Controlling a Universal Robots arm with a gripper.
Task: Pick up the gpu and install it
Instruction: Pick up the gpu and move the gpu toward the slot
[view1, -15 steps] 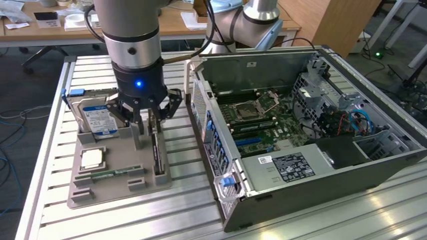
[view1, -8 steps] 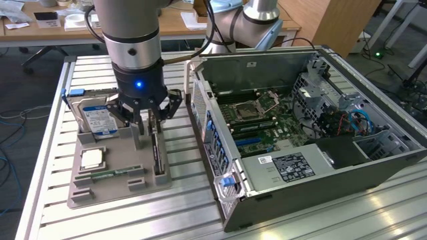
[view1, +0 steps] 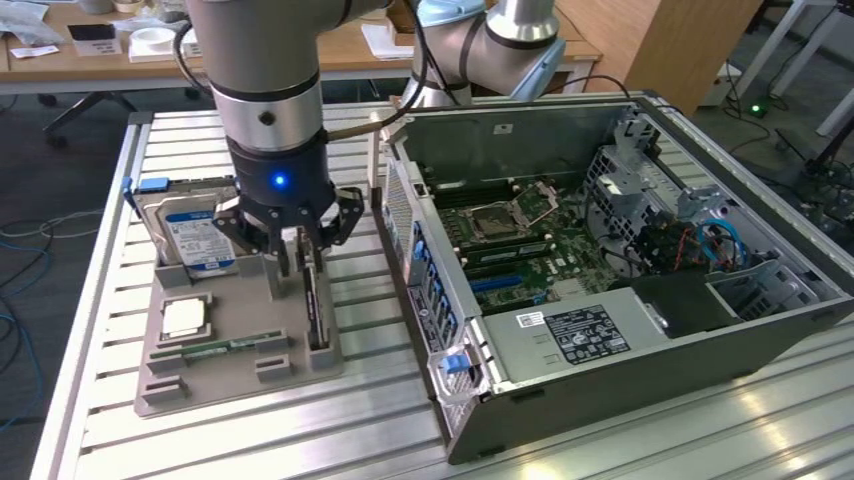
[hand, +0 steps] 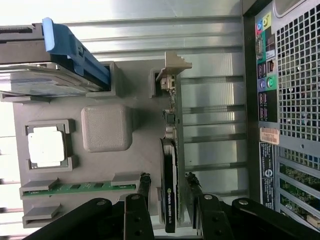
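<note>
Gripper (view1: 296, 263) is hovering with jaws partly open on 2 sides of the gpu (hand: 170, 200), which is standing on edge along the grey tray's (view1: 220, 365) edge nearest the computer case (view1: 641, 390), on the counter (view1: 694, 440).

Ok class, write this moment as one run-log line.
stage: pre-grasp | fingers: open, straddling gpu | gpu: on edge in grey tray, not lifted | computer case: open

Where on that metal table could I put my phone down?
Bare table lies along the near edge, in front of the grey tray and computer case. The tray is crowded: hard drive, gpu, and the open claw straddling it.
</note>
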